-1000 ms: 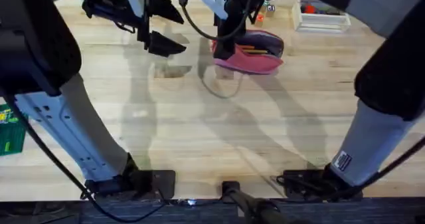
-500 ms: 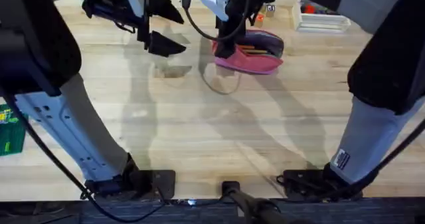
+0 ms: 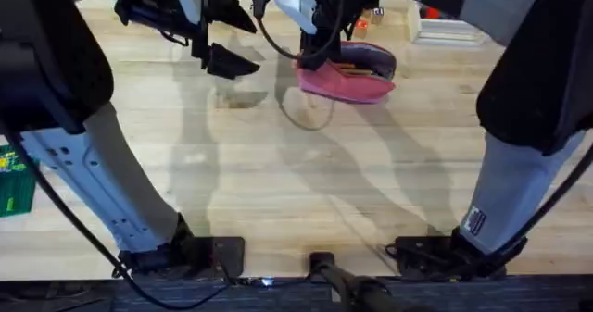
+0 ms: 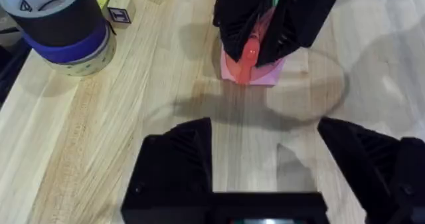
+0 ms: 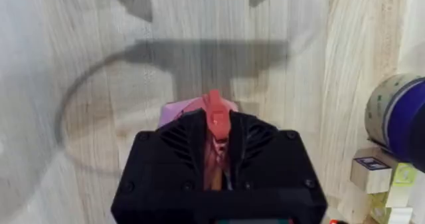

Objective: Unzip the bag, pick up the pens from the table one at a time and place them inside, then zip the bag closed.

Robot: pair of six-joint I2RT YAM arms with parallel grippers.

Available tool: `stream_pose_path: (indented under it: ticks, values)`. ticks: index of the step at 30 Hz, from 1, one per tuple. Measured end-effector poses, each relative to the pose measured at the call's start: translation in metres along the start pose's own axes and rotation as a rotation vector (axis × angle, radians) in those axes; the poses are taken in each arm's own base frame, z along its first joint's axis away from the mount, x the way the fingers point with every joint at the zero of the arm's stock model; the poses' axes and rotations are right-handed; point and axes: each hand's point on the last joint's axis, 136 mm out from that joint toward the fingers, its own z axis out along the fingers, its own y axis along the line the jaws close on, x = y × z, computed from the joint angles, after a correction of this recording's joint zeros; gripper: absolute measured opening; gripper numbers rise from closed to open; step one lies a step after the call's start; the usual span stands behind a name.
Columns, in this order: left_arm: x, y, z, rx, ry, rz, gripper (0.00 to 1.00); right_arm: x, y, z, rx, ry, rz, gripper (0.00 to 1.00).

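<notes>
Right end effector (image 5: 214, 127): black fingers pressed together on a small red zipper pull (image 5: 214, 112) at the end of the pink soft fabric pencil pouch (image 3: 347, 76). In the right wrist view the pull sticks out just past the fingertips, with a sliver of pink fabric either side. In the left wrist view the same end effector (image 4: 251, 51) sits over the near end of the pouch (image 4: 265, 71), red pull pinched in the middle.

Pouch lies on the light wooden table (image 3: 296, 182) in the upper centre of the overhead frame, long axis roughly left-right. Its top is open: an orange pen (image 3: 354, 69) shows inside the opening. Cannot make out a second pen.

Left end effector (image 3: 225, 36): black fingers apart, nothing between them, hanging above the table in the upper left of the overhead frame, well apart from the pouch. In the left wrist view its two fingers (image 4: 179, 164) stand wide apart at the bottom edge, bare wood between them.

Around it: a stack of tape rolls (image 4: 63, 24), black on blue on pale, at the upper left of the left wrist view, with small wooden blocks (image 4: 121, 12) just beside it. White tray (image 3: 447, 27) at the upper right of the overhead frame. Green item (image 3: 14, 182) at the left edge.
</notes>
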Motion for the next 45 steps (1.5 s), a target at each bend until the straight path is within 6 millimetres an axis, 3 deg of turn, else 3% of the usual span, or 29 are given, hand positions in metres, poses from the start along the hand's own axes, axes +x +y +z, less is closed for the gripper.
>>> stream_pose_path:
  ticks: [6, 22, 29, 33, 45]
  values:
    - [0.000, 0.000, 0.000, 0.000, 0.000, 0.000, 0.993, -0.002, -0.003, 0.000, 0.012, -0.008, -0.007, 0.093]
    - [0.000, 0.000, 0.000, 0.000, 0.000, 0.000, 0.993, -0.007, 0.000, 0.001, 0.012, -0.005, -0.020, 0.056]
    - [0.000, 0.000, 0.000, 0.000, 0.000, 0.000, 0.993, -0.013, 0.000, -0.013, 0.032, -0.015, -0.029, 0.094]
    - [0.000, 0.000, 0.000, 0.000, 0.000, 0.000, 0.993, -0.015, 0.002, -0.023, 0.035, -0.014, -0.031, 0.065]
    - [0.000, 0.000, 0.000, 0.000, 0.000, 0.000, 0.993, -0.013, 0.007, -0.027, 0.022, -0.007, -0.005, 0.031]
